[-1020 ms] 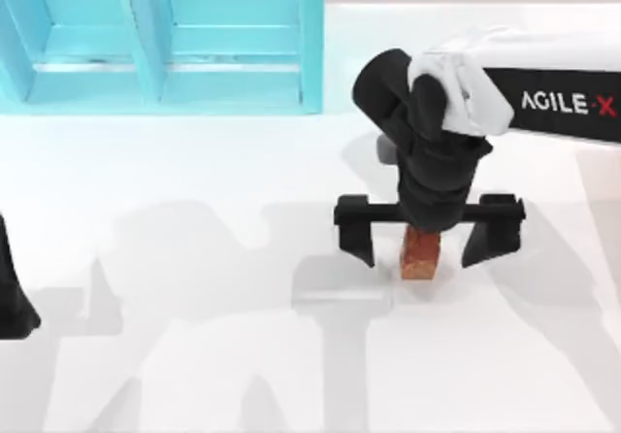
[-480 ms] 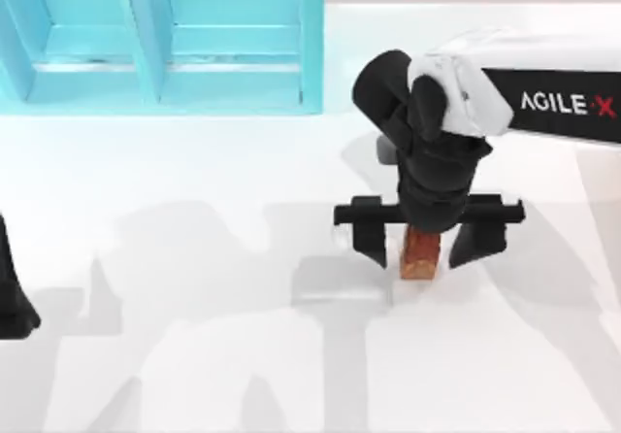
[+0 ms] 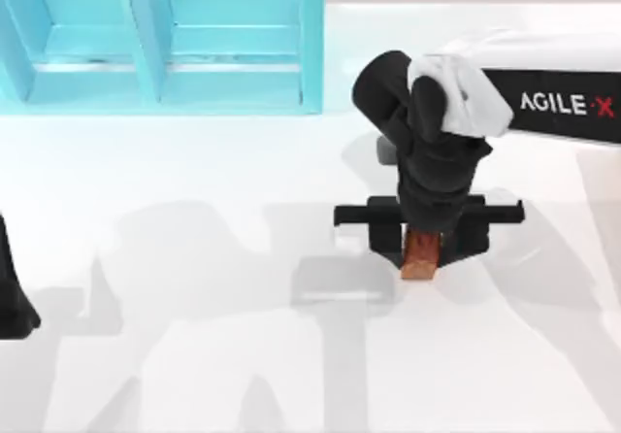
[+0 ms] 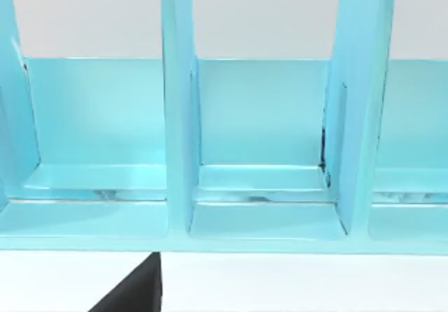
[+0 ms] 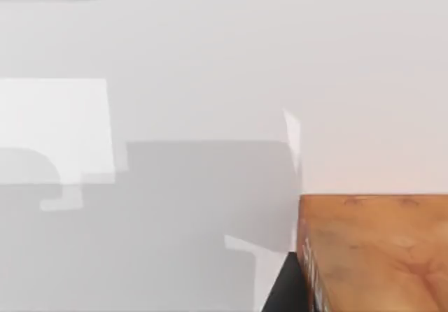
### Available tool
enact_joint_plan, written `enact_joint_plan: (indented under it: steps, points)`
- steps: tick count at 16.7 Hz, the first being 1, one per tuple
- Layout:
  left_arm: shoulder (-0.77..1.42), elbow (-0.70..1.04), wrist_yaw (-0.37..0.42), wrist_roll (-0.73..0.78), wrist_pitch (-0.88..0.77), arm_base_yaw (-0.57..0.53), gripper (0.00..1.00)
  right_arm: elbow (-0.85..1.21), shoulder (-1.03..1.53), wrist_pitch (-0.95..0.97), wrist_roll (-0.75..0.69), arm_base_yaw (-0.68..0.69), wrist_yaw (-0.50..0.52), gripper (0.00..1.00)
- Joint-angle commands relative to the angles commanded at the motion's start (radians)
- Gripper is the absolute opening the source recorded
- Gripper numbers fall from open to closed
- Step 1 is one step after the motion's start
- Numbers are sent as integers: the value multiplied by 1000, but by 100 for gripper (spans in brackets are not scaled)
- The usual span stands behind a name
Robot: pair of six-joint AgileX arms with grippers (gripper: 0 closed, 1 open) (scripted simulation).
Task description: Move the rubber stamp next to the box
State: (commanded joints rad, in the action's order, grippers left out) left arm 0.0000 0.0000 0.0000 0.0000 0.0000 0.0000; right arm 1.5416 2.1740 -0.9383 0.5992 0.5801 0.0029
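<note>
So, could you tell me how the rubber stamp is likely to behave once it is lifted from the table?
The rubber stamp looks like a solid, wood-grained block, so it should probably stay stiff in a pinch. Its flat faces suggest it won't roll. It is small beside the right tool, whose fingers stand close on either side, so it is likely light, though a narrow hold might let it twist.

rubber stamp (image 3: 419,255): upper part hidden under right arm's wrist, lower end visible | right wrist view: rubber stamp (image 5: 378,252) cut off by frame edge | box (image 3: 160,40): cropped at top and left (compartments partly out of frame) | left arm (image 3: 12,292): mostly cut off by left edge
</note>
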Motion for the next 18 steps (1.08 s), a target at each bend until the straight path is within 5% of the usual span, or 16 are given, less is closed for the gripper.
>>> enact_joint_plan:
  steps: [18]
  points:
    - [0,0,0,0,0,0,100,113,-61,-172,-1,-2,0,0]
